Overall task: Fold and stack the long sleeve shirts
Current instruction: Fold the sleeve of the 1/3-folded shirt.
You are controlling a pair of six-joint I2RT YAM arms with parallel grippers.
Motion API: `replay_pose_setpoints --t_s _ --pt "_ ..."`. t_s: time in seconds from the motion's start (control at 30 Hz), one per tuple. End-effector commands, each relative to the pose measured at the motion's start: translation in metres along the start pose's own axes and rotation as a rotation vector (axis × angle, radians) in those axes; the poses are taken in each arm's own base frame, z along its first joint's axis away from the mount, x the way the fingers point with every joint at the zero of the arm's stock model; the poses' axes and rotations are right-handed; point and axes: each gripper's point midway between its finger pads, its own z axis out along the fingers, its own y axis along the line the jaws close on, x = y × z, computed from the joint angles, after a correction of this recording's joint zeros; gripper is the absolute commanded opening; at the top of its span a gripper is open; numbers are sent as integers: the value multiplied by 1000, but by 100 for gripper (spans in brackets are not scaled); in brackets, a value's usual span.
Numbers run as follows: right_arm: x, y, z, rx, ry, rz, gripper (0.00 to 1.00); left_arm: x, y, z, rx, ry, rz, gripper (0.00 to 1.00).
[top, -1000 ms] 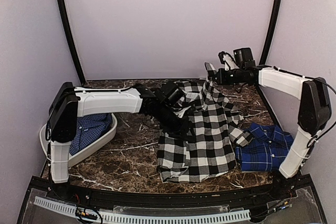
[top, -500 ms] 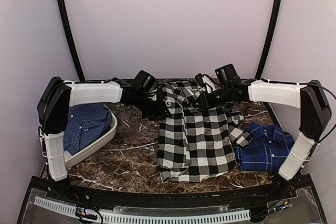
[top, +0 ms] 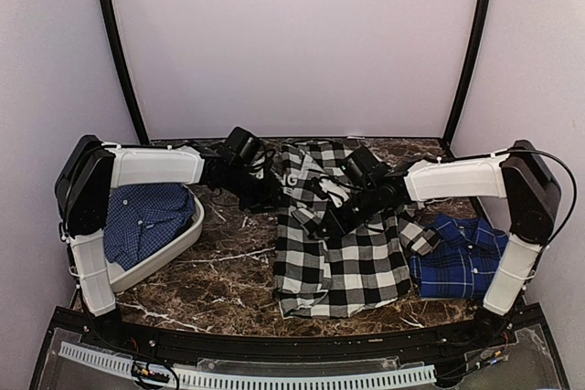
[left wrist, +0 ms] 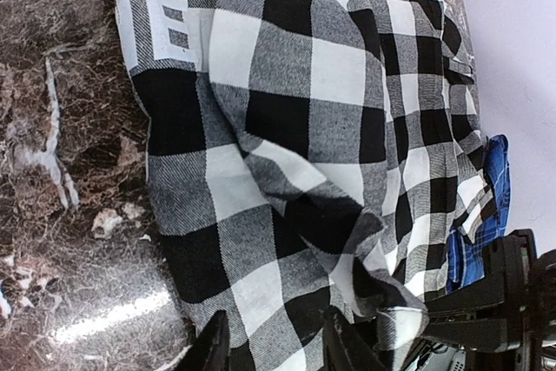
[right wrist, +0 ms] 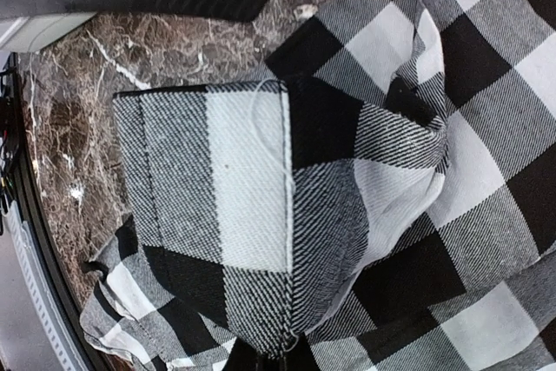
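The right gripper point(right wrist: 280, 355) is pinched tight on a hemmed flap of the black-and-white checked shirt point(top: 343, 258). The left gripper point(left wrist: 274, 347) hovers above the shirt near the shirt's lettered edge, fingers apart; it grips nothing. The shirt lies spread on the marble table point(top: 228, 267), beside the blue plaid shirt point(top: 462, 258).

Black-and-white checked shirt point(top: 343, 253); dark blue plaid shirt point(top: 462, 258); brown marbled table point(top: 228, 262).

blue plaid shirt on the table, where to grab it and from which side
Likely the blue plaid shirt by its near edge, from above on the near side: it lies free on the marble table, while a sleeve of the checked shirt overlaps the far-left corner and the right arm stands against its right side.
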Motion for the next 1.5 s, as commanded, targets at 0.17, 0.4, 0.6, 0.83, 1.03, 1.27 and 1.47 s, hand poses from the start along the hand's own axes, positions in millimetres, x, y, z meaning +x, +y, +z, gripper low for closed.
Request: replay_pose_setpoints --t_s 0.17,0.4,0.6,0.83,1.03,1.27,1.47 --pt "17 10 6 22 47 -19 0 -1 -10 -16 53 -24 9 35" --pt "26 23 10 -1 69 -47 3 2 -11 -16 60 -13 11 35" --pt "31 30 0 -16 65 -53 31 10 -9 -15 70 12 12 35" --pt "19 29 -10 22 20 -29 45 35 -6 -9 89 83 49 41" --pt "0 28 -8 41 -23 10 39 59 -6 1 57 137 70 41" --pt "13 29 -6 24 -10 53 39 80 13 2 -81 146 91 40" --pt "22 35 -2 1 -15 79 42 89 21 -6 -100 142 83 40"
